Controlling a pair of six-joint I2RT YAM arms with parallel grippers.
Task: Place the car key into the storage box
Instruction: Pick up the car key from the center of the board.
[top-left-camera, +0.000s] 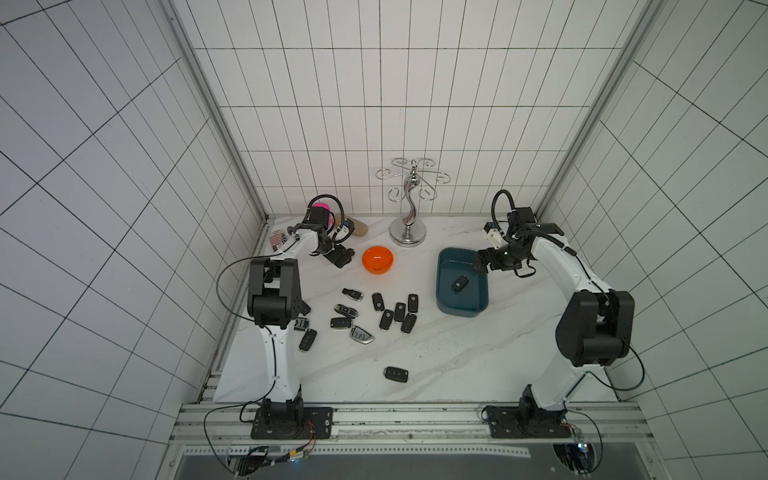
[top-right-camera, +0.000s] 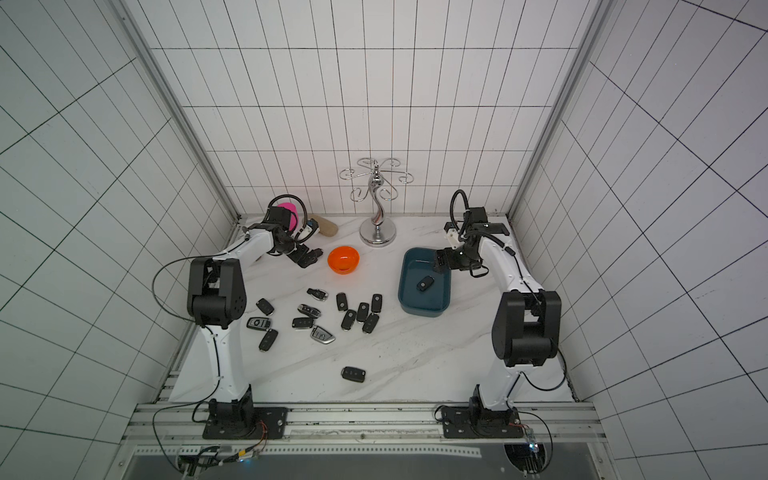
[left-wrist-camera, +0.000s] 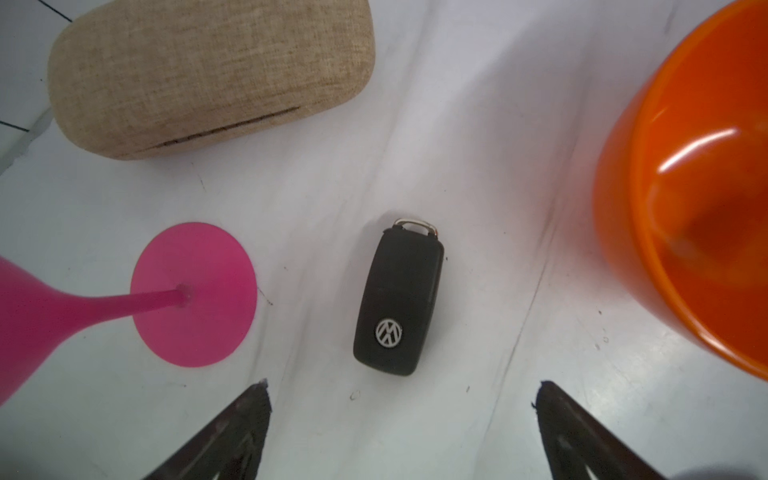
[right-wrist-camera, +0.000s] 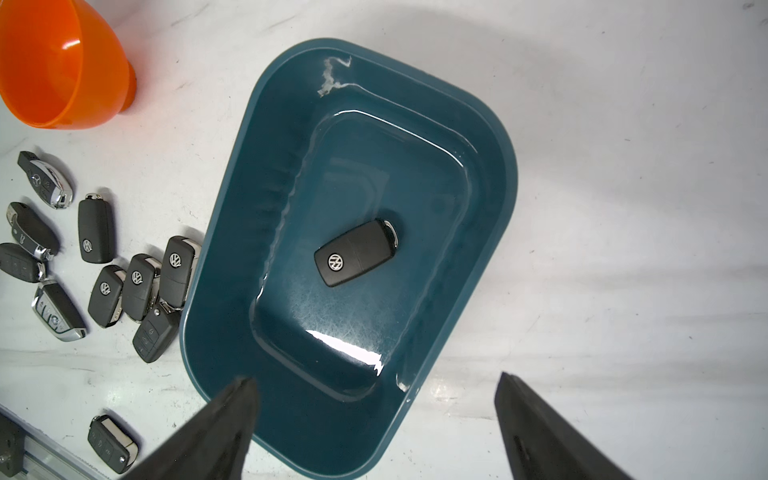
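Car key (left-wrist-camera: 398, 299) on bench (left-wrist-camera: 478, 187) below spread left hand (left-wrist-camera: 401, 392), orange bowl (top-left-camera: 377, 259) at 3 o'clock: off-centre pinch may skid it; right hand (right-wrist-camera: 377, 378) spread over storage box (right-wrist-camera: 232, 249).

Car key (left-wrist-camera: 399, 299) between goblet (left-wrist-camera: 193, 295) and bowl (left-wrist-camera: 698, 187)

Both top views give you bright, even overhead light. Shadows on the table (top-left-camera: 457, 353) are soft and faint. Expect the straight lines of the wall tiles (top-left-camera: 104, 166) to splay toward the frame edges. In the right wrist view, note a hard white glare patch on the floor of the storage box (right-wrist-camera: 232, 208). In the left wrist view, the car key (left-wrist-camera: 399, 299) is sharp. The pink glass (left-wrist-camera: 208, 324) and orange bowl (left-wrist-camera: 685, 208) blur near the frame edges.
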